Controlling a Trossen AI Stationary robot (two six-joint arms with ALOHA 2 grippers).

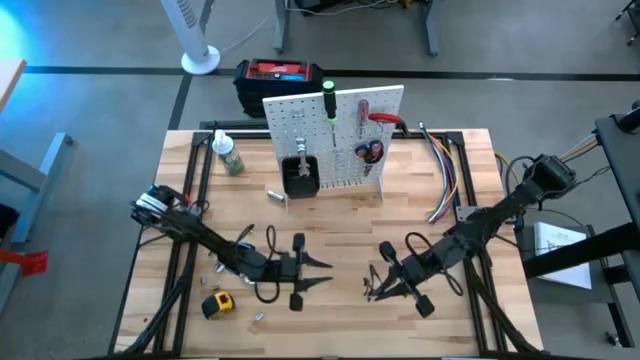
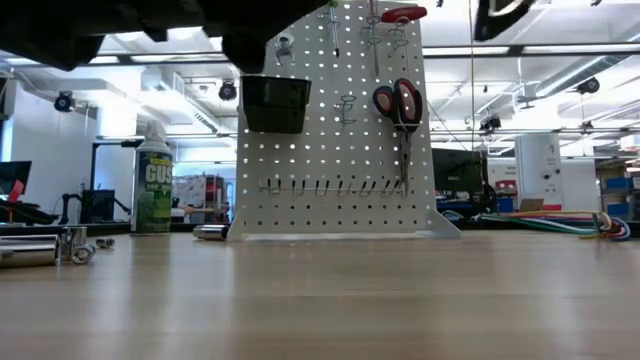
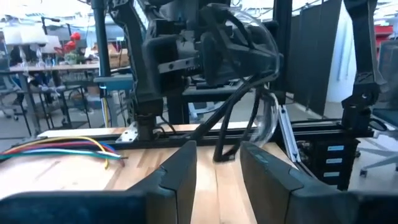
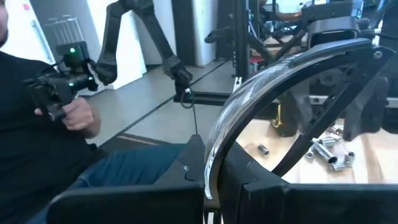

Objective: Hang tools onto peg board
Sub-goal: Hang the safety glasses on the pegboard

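The white peg board [image 1: 335, 135] stands upright at the table's far middle. A green-handled screwdriver [image 1: 328, 100], a red-handled one [image 1: 363, 105] and red-handled pliers [image 2: 398, 100] hang on it, and a black bin [image 1: 300, 175] sits on its front. My right gripper [image 1: 378, 285], right of the table's middle toward the near edge, is shut on the black-framed glasses [image 4: 273, 93]. My left gripper [image 1: 325, 272] faces it from the left, open, with only tabletop showing between its fingers [image 3: 180, 168]. A yellow tape measure [image 1: 217, 303] lies near the front left. My right gripper pinches the glasses by the edge of the clear lens [image 4: 214, 165] between its two fingers. The fingers lie about level and come from the table's right. The lens and black frame [image 4: 348, 53] curve away beyond the fingertips, and a black temple arm [image 3: 231, 127] hangs down.
A green-labelled bottle [image 1: 228, 155] stands at the far left, and silver sockets [image 2: 40, 250] lie near it. Coloured cables [image 1: 445, 170] run along the far right. A red-and-black box [image 1: 280, 80] sits behind the board. A person holding a controller [image 4: 62, 93] sits at the table's near side.
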